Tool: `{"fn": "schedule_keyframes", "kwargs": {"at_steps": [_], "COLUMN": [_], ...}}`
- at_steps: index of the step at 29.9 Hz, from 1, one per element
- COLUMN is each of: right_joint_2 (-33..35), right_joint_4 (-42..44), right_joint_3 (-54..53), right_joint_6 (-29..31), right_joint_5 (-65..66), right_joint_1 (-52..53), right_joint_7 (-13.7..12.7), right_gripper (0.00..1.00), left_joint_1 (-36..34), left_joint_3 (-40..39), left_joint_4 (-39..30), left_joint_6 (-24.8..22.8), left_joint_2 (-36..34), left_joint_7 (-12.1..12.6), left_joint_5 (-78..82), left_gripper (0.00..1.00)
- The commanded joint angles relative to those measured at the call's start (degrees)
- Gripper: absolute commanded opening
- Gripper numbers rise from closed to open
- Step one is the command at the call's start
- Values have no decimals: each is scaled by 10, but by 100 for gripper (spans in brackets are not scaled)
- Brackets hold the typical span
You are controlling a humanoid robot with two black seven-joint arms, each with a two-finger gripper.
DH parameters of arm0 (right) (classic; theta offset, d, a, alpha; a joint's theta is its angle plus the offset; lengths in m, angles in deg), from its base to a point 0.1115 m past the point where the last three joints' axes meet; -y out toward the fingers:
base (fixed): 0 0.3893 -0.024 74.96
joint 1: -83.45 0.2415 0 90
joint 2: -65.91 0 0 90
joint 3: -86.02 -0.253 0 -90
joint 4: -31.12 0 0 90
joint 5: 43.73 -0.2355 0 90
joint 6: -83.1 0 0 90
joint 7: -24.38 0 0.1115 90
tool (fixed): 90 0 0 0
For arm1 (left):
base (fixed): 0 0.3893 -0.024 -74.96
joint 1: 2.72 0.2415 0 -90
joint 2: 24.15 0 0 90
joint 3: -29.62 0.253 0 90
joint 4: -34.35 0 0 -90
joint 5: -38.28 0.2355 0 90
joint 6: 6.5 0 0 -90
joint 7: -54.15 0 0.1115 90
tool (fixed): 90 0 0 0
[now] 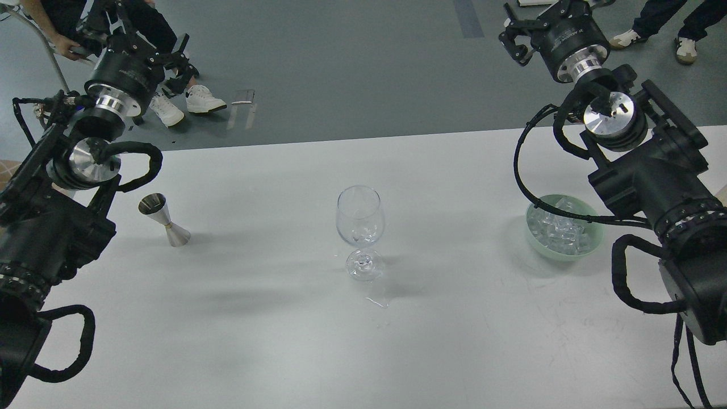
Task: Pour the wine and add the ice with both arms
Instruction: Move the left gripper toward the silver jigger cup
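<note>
**Ice in the bowl, both arms up and away from the table**

Looked at the ice (pixel 559 230) first: small clear glassy cubes, heaped in a pale green bowl (pixel 590 245) on the right side of the white table (pixel 272 341). Hard to count, since they blur into one shiny pile. Bowl partly cut off behind the right arm (pixel 653 176) and crossed by its black cable.

Glass (pixel 360 218) stood upright mid-table, well apart from the bowl. Seemed to have a cube or two at the bottom of it, but too see-through to be sure. Few wet-looking specks on the table just in front of its foot.

Steel jigger (pixel 163 219) sat upright on the left, near the left arm (pixel 51 227), not touching it.

Left gripper (pixel 173 68) hung over the floor past the table's far edge, dark against a seated person's legs and white sneakers (pixel 190 102). Its fingers were spread apart, though they almost melted into the clutter.

Right gripper (pixel 519 40) was up in the top right, also beyond the table, clawed fingers spread apart with nothing between them. Another person's feet (pixel 653 42) showed beside it, cut off by the frame.

Lower parts of both arms ran out of the frame at the sides.
</note>
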Motion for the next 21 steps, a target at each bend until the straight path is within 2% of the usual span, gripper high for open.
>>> {"fn": "schedule_keyframes", "kwargs": {"at_steps": [1,21], "right_joint_2": [0,0], "right_joint_4": [0,-1], "right_joint_3": [0,-2], "right_joint_6": [0,0], "right_joint_5": [0,-1], "right_joint_1": [1,0], "right_joint_7": [0,0], "right_gripper": [100,100], "left_joint_1": [0,10], "left_joint_3": [0,4], "left_joint_4": [0,-8], "left_joint_6": [4,0], "left_joint_2": [-1,3], "left_joint_7": [4,-1], "left_joint_5": [0,-1], "left_gripper": [98,98]}}
